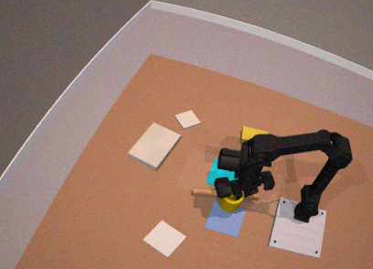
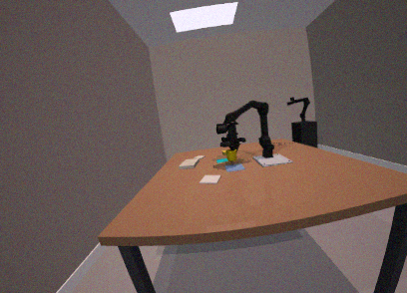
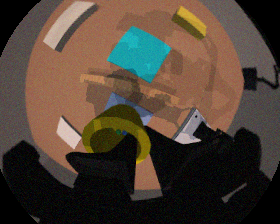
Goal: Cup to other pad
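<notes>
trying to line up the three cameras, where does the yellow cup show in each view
Top: the yellow cup sits lower centre, under the gripper, over the blue pad's upper edge.
Exterior: the cup is small, mid-frame, just above the blue pad.
Wrist: its rim fills lower centre-left.
Shared landmark: the cyan pad beside the cup.
</notes>
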You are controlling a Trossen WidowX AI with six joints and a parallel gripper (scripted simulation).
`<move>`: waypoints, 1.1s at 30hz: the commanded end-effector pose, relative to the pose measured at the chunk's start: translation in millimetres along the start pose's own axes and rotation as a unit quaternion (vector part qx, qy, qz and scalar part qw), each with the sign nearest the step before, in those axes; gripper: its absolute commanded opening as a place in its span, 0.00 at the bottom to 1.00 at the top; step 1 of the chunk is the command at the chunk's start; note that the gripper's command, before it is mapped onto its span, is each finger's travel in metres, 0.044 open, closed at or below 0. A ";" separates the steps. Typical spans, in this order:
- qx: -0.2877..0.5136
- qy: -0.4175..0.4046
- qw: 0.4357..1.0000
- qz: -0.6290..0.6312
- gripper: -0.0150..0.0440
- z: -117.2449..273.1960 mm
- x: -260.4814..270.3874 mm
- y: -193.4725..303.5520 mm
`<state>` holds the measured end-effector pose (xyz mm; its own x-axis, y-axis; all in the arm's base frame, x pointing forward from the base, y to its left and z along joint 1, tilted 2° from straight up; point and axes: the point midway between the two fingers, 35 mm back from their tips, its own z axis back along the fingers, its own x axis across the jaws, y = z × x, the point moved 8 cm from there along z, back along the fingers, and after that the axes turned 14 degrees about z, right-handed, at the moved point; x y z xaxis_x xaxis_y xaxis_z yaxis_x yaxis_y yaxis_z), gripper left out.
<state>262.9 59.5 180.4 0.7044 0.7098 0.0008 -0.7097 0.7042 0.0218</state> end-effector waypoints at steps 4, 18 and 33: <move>-0.001 0.000 1.000 0.001 0.25 0.7 -6.9 -13.3; -0.002 0.000 1.000 0.001 0.25 1.1 -20.3 -37.5; -0.003 0.001 1.000 0.001 0.25 1.8 -35.8 -64.4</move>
<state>280.4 -3.9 179.7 0.7039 0.7103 0.0004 -0.7101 0.7037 0.0212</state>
